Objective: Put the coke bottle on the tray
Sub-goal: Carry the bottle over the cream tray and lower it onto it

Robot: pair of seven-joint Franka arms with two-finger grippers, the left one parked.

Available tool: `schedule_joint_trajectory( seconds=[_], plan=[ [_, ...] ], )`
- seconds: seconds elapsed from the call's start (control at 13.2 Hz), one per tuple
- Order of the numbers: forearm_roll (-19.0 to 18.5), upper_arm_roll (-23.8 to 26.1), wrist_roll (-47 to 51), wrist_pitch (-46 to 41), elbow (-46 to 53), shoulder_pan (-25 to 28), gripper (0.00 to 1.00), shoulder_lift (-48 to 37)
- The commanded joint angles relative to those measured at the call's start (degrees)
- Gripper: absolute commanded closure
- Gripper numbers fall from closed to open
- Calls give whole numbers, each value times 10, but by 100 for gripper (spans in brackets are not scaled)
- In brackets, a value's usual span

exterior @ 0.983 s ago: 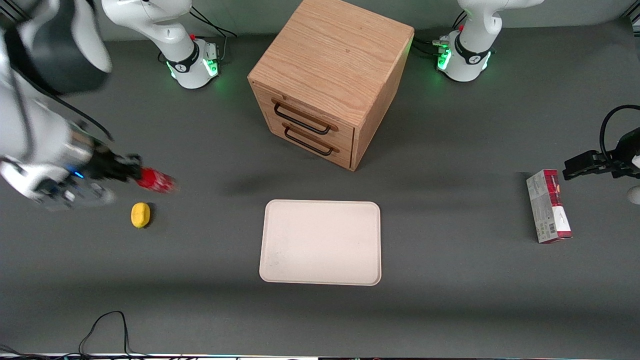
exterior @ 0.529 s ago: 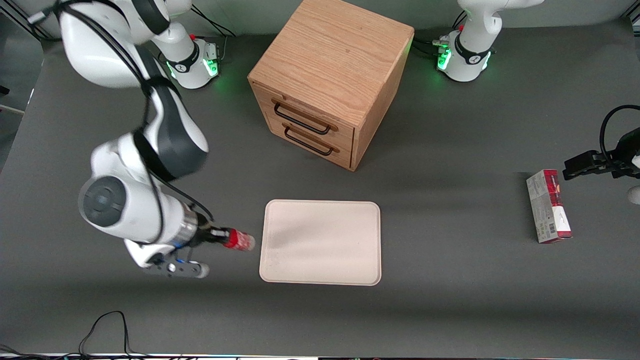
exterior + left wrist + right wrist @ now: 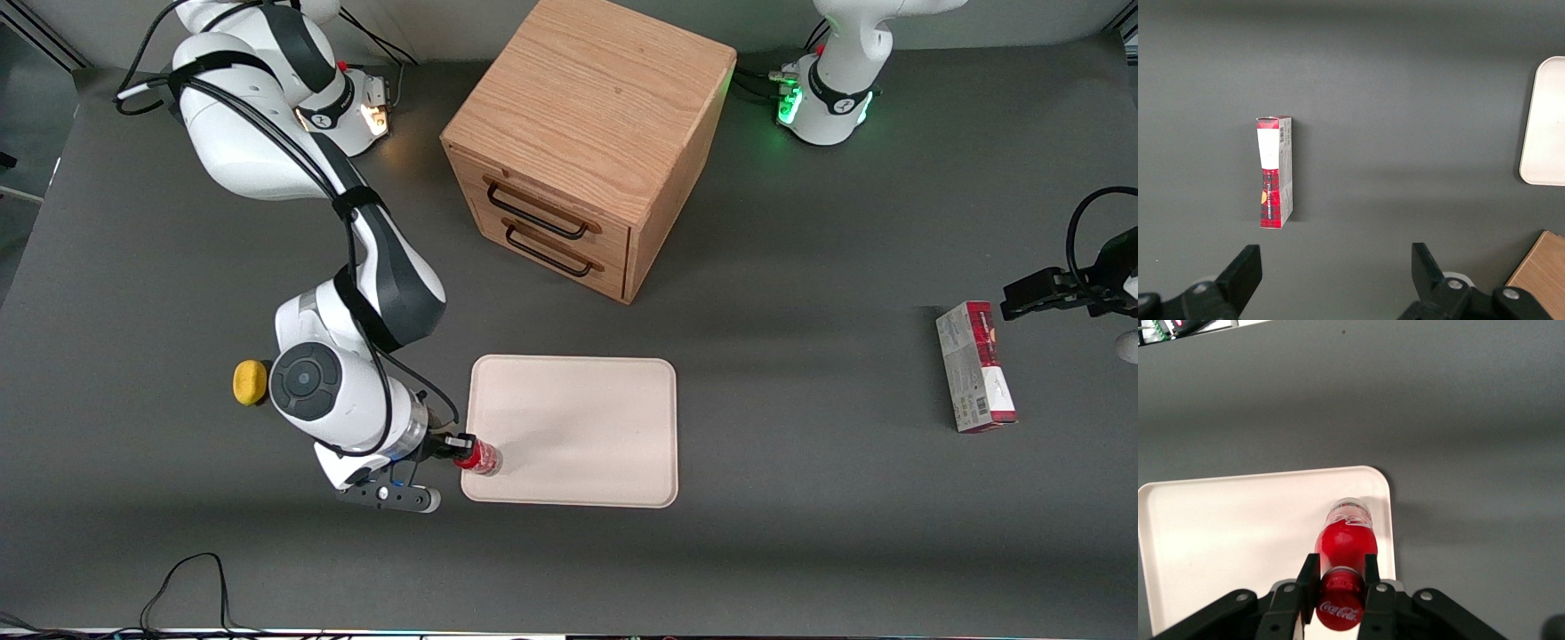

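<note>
My right gripper (image 3: 464,452) is shut on the neck of the coke bottle (image 3: 481,457), a small red bottle with a red cap and a clear base. It holds the bottle over the near corner of the cream-beige tray (image 3: 587,418), at the working arm's end of it. In the right wrist view the black fingers (image 3: 1308,580) clamp the bottle (image 3: 1345,543) just below its cap, and the clear base points at the tray (image 3: 1231,533). I cannot tell whether the base touches the tray.
A wooden two-drawer cabinet (image 3: 587,142) stands farther from the front camera than the tray. A yellow lemon-like lump (image 3: 250,381) lies beside my arm. A red and grey carton (image 3: 974,366) lies toward the parked arm's end.
My gripper has carried the coke bottle from near the yellow lump toward the tray and nearer the front camera. The bottle now hangs over the tray's near corner.
</note>
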Motion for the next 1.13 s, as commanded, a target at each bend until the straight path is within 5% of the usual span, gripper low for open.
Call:
schedule_joint_trajectory(
  seconds=[0.0,0.45,0.53,0.68,1.06],
  plan=[
    [-22,-1,23,2,33,8,100,18],
    [-22,-1,24,13,32,11,100,23],
    [-22,-1,24,15,32,11,91,25],
    [-22,-1,23,17,32,11,1,26],
    [-22,-1,22,8,32,9,0,16]
  ],
)
